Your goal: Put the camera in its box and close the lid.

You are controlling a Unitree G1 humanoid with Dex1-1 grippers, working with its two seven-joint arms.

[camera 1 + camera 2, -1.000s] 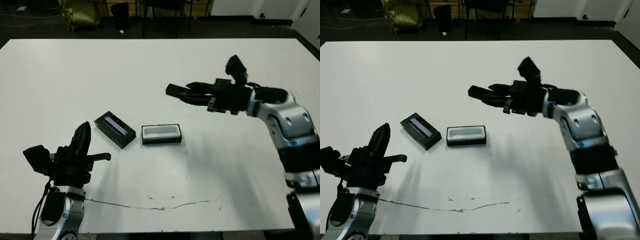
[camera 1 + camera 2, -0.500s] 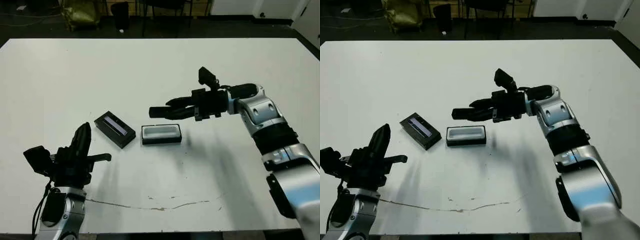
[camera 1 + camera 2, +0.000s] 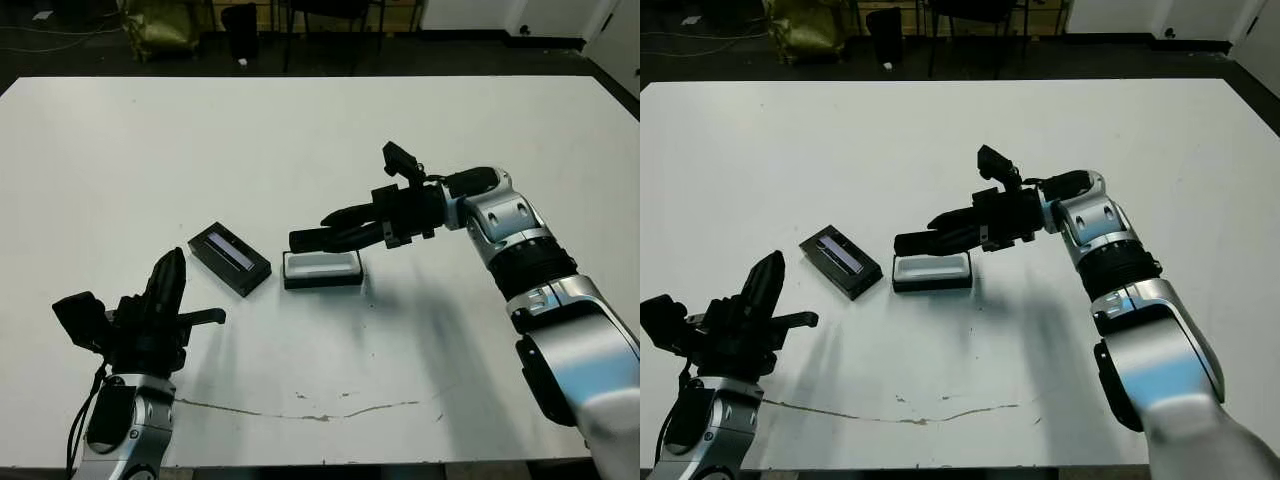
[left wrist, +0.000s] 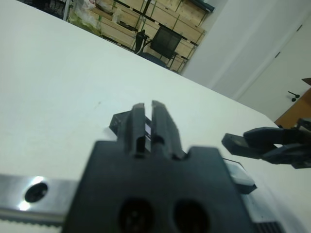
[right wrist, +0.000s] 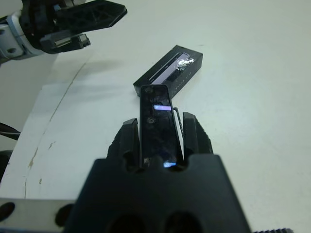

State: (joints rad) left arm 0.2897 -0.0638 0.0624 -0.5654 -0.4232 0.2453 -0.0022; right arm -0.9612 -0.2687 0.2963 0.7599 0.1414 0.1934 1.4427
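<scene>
Hovering over the box (image 3: 322, 268), right claw (image 3: 300, 239) grips the camera (image 5: 155, 124)

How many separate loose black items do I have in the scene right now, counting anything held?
3: the slim black bar camera held in the right gripper above the white-lined black tray box; that box on the table; the black striped lid beside it, toward the robot's left.

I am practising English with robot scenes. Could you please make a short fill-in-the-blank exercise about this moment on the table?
1. The camera is held by the ____ end effector.
2. The box has a ____ lining.
3. The lid lies on the table, on the robot's ____ side of the box.
4. The left end effector holds ____.

Missing words: right; white; left; nothing
</scene>
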